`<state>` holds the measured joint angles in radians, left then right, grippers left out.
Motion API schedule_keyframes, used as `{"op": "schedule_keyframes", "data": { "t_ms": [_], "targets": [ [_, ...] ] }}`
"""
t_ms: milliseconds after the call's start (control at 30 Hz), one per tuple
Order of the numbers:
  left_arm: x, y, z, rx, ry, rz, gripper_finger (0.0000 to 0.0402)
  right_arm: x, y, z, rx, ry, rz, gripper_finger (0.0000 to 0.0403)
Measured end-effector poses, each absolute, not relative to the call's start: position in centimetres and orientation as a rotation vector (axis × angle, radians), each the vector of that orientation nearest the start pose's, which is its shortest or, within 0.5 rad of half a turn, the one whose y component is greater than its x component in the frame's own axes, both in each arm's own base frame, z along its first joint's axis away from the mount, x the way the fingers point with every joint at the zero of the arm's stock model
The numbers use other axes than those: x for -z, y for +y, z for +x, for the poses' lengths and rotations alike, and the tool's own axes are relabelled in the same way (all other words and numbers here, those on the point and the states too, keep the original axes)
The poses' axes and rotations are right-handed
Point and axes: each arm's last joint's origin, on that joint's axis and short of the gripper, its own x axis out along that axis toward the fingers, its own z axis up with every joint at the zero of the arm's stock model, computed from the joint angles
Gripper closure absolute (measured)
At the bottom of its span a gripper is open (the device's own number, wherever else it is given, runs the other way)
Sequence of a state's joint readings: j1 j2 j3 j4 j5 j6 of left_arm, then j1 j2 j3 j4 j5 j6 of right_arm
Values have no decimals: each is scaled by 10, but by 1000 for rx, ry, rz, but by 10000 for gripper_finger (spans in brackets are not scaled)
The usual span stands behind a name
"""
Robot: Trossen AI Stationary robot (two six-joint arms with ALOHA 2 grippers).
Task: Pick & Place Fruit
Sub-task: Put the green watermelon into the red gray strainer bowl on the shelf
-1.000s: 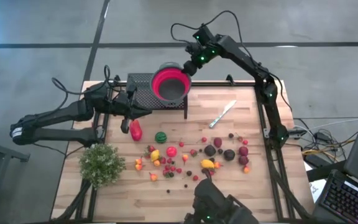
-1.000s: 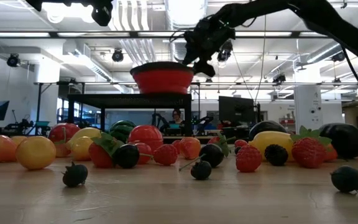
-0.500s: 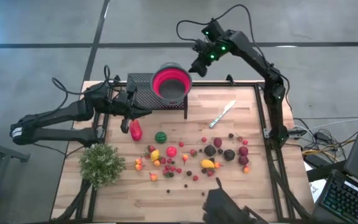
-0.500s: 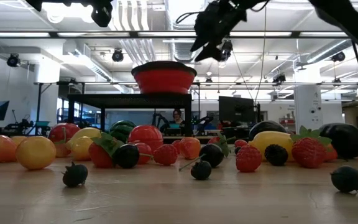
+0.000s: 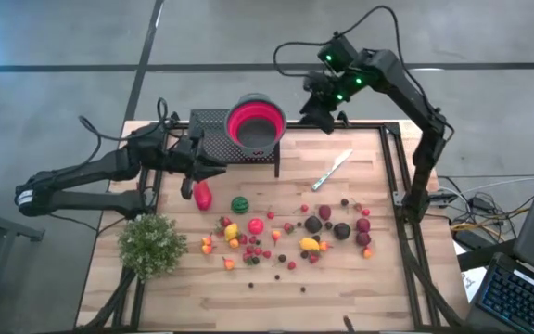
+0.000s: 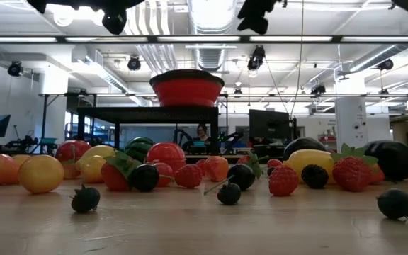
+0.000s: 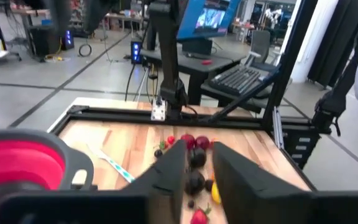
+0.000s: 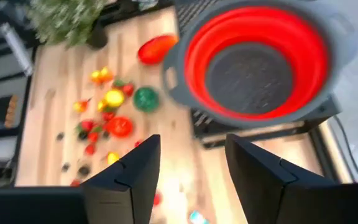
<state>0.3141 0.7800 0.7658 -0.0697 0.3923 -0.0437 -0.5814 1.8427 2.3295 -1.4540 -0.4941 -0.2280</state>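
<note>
Red, with a grey rim, the round bowl sits on a black mesh stand at the wooden table's far edge. Small glossy fruit lies scattered mid-table. The right gripper hangs spread and empty to the right of the bowl; the left gripper, slightly parted, holds nothing.

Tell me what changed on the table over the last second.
The right gripper lifted away from the red colander toward the table's far right; its fingers now stand apart with nothing between them. The colander stayed on the black rack. The left gripper, beside the rack, did not move, and the fruit and knife lie as before.
</note>
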Motion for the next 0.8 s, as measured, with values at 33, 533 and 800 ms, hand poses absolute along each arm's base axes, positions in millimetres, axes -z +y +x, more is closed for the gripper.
{"op": "schedule_keyframes", "data": {
  "t_ms": [33, 533, 800],
  "targets": [
    [-337, 43, 167, 77, 92, -72, 282, -450, -165, 283, -27, 838, 276, 233],
    [-341, 39, 156, 83, 214, -46, 191, -434, -91, 246, -116, 877, 280, 290],
    [-340, 37, 151, 50, 280, -3, 195, -416, -57, 222, -20, 773, 156, 316]
  ]
}}
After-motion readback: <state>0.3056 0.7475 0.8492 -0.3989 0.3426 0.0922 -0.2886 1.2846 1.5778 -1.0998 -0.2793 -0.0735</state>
